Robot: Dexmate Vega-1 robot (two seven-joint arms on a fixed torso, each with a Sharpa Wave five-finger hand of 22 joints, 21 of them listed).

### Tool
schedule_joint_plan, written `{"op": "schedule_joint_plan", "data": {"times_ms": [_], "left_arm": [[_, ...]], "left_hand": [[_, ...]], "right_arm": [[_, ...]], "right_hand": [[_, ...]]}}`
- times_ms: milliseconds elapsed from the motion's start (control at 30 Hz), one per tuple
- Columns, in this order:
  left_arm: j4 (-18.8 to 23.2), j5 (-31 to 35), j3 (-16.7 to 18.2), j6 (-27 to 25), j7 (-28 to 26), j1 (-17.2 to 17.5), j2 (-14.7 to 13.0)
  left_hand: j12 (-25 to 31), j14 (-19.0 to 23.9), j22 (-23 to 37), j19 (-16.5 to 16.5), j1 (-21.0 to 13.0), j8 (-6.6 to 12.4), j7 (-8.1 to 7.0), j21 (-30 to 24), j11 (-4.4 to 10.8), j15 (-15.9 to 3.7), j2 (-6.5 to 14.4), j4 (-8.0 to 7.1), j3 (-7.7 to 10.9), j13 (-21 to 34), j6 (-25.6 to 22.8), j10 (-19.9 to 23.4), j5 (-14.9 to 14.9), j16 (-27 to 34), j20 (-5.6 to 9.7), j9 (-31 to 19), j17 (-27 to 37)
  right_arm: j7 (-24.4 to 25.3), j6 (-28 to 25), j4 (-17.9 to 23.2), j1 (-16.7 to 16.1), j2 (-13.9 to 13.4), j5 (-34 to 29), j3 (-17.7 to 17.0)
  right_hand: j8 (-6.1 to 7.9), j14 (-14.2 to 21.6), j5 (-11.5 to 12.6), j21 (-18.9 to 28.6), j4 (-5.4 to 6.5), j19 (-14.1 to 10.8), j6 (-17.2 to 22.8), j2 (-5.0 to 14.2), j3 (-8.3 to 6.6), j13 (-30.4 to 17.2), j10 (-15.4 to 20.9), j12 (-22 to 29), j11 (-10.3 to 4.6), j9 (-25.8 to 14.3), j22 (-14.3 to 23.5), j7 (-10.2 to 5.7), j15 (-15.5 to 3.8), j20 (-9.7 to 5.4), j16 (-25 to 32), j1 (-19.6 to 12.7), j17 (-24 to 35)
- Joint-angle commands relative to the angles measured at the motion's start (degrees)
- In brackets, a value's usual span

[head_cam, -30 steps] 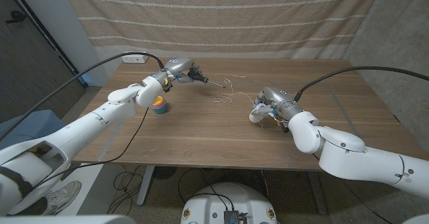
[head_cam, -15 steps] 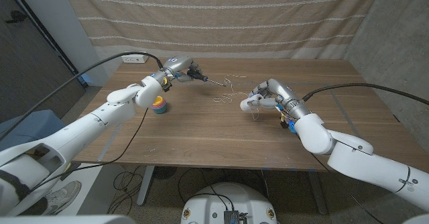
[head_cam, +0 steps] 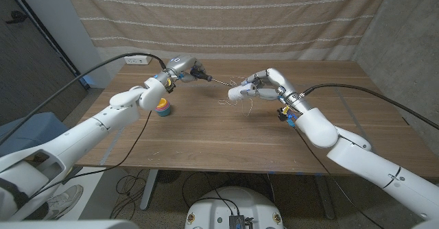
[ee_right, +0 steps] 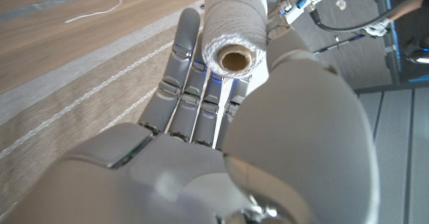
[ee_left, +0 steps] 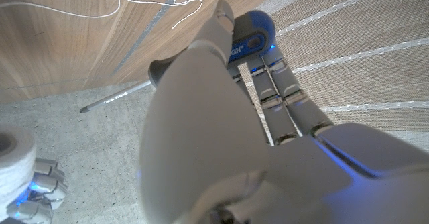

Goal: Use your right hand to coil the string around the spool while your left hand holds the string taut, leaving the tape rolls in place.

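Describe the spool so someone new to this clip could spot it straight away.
Start at the wooden table and follow the right arm in from the bottom right corner to the right hand, raised above the table's far middle. The spool is the short white cylinder it grips, wound with pale string, unlike the colourful tape rolls under the left arm.

One spool (head_cam: pixel 236 92), one loose string (head_cam: pixel 230 100), one stack of tape rolls (head_cam: pixel 162 107), two hands
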State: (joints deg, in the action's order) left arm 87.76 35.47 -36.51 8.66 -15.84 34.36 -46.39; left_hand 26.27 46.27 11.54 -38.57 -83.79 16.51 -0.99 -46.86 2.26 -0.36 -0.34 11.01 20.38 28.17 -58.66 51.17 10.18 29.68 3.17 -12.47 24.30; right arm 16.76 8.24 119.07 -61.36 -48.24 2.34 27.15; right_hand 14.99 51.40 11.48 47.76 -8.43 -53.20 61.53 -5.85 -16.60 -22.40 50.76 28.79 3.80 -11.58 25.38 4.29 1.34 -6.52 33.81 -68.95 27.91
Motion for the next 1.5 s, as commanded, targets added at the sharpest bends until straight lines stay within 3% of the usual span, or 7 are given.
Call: {"op": "schedule_joint_plan", "data": {"times_ms": [33,500,867,1233,1500], "left_arm": [[1.48,0.41,0.06,-1.37,-0.32,0.67,0.07],[2.82,-0.34,0.42,0.16,-0.56,1.81,-0.24],[4.3,-0.92,1.23,0.78,-0.38,3.31,-0.82],[5.59,-2.5,3.03,1.18,-0.17,5.34,-2.08],[6.15,-5.2,5.0,1.92,-0.65,6.89,-2.63]], "left_hand": [[-0.16,6.9,0.03,-0.09,-6.27,-0.04,5.56,-12.44,-0.01,-7.84,6.05,-1.23,1.75,7.37,-5.83,0.7,0.28,0.27,6.3,-0.24,10.9],[-0.47,6.95,-0.27,0.27,-6.25,-0.28,5.68,-13.16,-0.09,-7.78,6.0,-1.34,1.98,7.75,-5.84,0.79,0.33,0.13,6.2,-0.42,11.22],[-0.84,6.97,-0.47,0.58,-6.22,-0.44,5.69,-13.7,-0.31,-7.78,5.92,-1.37,2.17,7.89,-5.92,0.83,0.34,-0.02,6.25,-0.55,11.45],[-1.16,6.86,-0.61,0.94,-6.16,-0.64,5.7,-14.15,-0.46,-7.65,5.92,-1.42,2.34,8.04,-5.97,0.89,0.32,-0.17,6.27,-0.6,11.7],[-1.43,6.96,-0.69,1.2,-6.09,-0.76,5.67,-14.44,-0.37,-7.69,5.88,-1.44,2.47,8.02,-5.94,1.05,0.31,-0.25,6.33,-0.71,11.84]], "right_arm": [[-7.56,10.89,-8.19,5.41,8.48,1.78,0.79],[-12.05,15.41,-17.84,14.03,16.94,2.65,3.43],[-11.81,17.53,-26.06,20.37,23.2,2.07,5.07],[-9.01,16.92,-30.76,23.54,25.37,0.68,4.48],[-2.59,16.24,-33.79,23.54,26.65,-1.92,3.1]], "right_hand": [[-0.33,13.01,0.47,0.82,0.16,1.47,0.32,13.07,0.33,-0.32,0.4,0.41,-0.01,-0.32,0.27,-0.18,-14.28,-5.6,-0.21,-13.68,13.4],[-0.7,13.12,0.53,2.25,0.27,2.11,0.46,13.09,0.77,-0.73,0.49,0.49,-0.25,-0.41,0.65,-0.22,-14.25,-5.6,-0.76,-13.96,14.14],[-0.9,13.3,0.53,3.2,0.35,2.49,0.62,13.17,1.02,-0.8,0.62,0.44,-0.1,-0.47,0.85,-0.18,-14.24,-5.6,-1.09,-14.14,14.59],[-1.01,13.46,0.56,4.43,0.4,2.98,1.19,13.07,1.39,-0.72,1.0,0.34,0.0,-0.54,1.04,-0.19,-14.23,-5.51,-1.61,-14.31,15.13],[-1.2,13.78,0.62,5.22,0.44,3.21,1.28,12.95,1.66,-0.38,1.21,0.09,-0.06,-0.55,1.11,-0.12,-14.18,-5.52,-1.88,-14.4,15.44]]}}
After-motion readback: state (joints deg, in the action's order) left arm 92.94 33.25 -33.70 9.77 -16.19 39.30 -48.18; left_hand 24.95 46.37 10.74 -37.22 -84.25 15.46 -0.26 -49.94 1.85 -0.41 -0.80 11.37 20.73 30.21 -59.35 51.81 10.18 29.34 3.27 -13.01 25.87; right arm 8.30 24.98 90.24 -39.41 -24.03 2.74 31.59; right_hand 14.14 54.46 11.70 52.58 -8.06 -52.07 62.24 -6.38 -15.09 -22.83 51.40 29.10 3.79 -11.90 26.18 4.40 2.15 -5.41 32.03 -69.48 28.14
